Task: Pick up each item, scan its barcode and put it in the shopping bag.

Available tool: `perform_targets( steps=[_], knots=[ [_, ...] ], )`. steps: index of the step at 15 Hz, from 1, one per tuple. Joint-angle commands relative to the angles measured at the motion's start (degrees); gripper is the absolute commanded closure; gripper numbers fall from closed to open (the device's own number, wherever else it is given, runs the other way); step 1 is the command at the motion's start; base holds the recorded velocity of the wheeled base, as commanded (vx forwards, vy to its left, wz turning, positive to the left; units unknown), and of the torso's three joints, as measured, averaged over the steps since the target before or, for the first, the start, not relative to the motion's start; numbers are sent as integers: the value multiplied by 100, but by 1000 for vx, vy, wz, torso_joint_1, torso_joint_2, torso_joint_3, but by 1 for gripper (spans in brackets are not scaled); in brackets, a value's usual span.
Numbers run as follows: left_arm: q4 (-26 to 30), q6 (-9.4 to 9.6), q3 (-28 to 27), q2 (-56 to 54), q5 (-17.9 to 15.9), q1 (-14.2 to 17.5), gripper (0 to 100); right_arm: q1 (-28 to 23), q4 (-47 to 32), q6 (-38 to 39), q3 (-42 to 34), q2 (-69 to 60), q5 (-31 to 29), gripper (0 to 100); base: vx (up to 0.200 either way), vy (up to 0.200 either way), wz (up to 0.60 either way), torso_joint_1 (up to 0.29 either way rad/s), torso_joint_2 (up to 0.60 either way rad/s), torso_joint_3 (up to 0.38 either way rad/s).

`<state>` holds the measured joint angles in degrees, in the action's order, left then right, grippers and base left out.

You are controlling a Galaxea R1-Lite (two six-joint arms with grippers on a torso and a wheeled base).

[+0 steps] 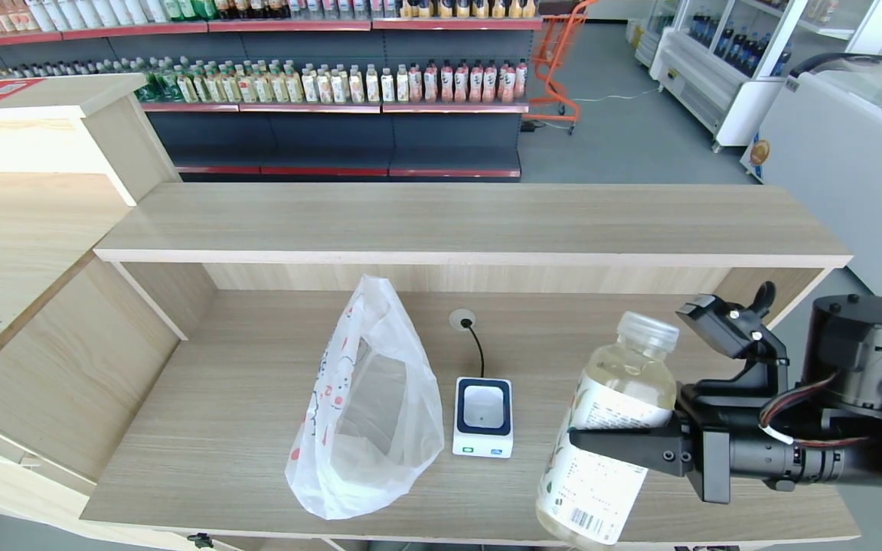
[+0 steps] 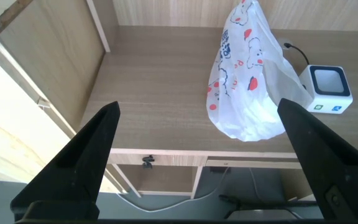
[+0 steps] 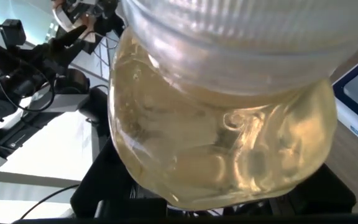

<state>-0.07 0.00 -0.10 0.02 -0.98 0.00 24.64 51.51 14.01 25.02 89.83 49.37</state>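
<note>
A clear bottle (image 1: 609, 436) of pale yellow drink, with a white label and a barcode near its base, hangs tilted above the counter's front right part. My right gripper (image 1: 640, 440) is shut on its middle from the right. Close up, the bottle (image 3: 222, 124) shows from its capped end. The white barcode scanner (image 1: 483, 417) with a dark window stands left of the bottle. Left of the scanner stands the shopping bag (image 1: 368, 405), thin white plastic with red prints. My left gripper (image 2: 197, 168) hangs open and empty before the counter's front edge, with the bag (image 2: 247, 81) and scanner (image 2: 328, 87) beyond it.
A black cable runs from the scanner to a hole (image 1: 462, 317) in the wooden counter (image 1: 204, 428). A raised ledge (image 1: 472, 222) borders the back and a wooden side wall (image 1: 58, 367) the left. Drink shelves (image 1: 334, 84) and freezers (image 1: 847, 145) stand beyond.
</note>
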Motion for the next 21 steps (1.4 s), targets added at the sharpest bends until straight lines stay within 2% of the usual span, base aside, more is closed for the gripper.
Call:
perform_targets(
  steps=[1, 8, 10, 11, 12, 13, 14, 16, 19, 21],
  knots=[
    [-1, 0, 1, -2, 1, 0, 0, 6, 17, 102, 56, -45, 2, 100, 0, 0, 0, 0, 0, 0],
    [-1, 0, 1, -2, 1, 0, 0, -47, 61, 137, 74, -80, -24, 100, 0, 0, 0, 0, 0, 0],
    [-1, 0, 1, -2, 1, 0, 0, -196, 220, -126, 74, -124, -420, 100, 0, 0, 0, 0, 0, 0],
    [-1, 0, 1, -2, 1, 0, 0, -319, 334, -794, 47, -80, -956, 100, 0, 0, 0, 0, 0, 0],
    [-1, 0, 1, -2, 1, 0, 0, -337, 334, -856, 39, -71, -991, 100, 0, 0, 0, 0, 0, 0],
    [-1, 0, 1, -2, 1, 0, 0, -1022, 439, -2297, -67, -124, -1378, 100, 0, 0, 0, 0, 0, 0],
    [-1, 0, 1, -2, 1, 0, 0, -1277, 492, -2745, -76, -203, -1474, 100, 0, 0, 0, 0, 0, 0],
    [-1, 0, 1, -2, 1, 0, 0, -1664, 536, -3993, -23, -405, -2054, 100, 0, 0, 0, 0, 0, 0],
    [-1, 0, 1, -2, 1, 0, 0, -2279, 615, -5804, -155, -449, -2213, 100, 0, 0, 0, 0, 0, 0],
    [-1, 0, 1, -2, 1, 0, 0, -2297, 782, -6173, -401, -458, -2204, 100, 0, 0, 0, 0, 0, 0]
  ],
)
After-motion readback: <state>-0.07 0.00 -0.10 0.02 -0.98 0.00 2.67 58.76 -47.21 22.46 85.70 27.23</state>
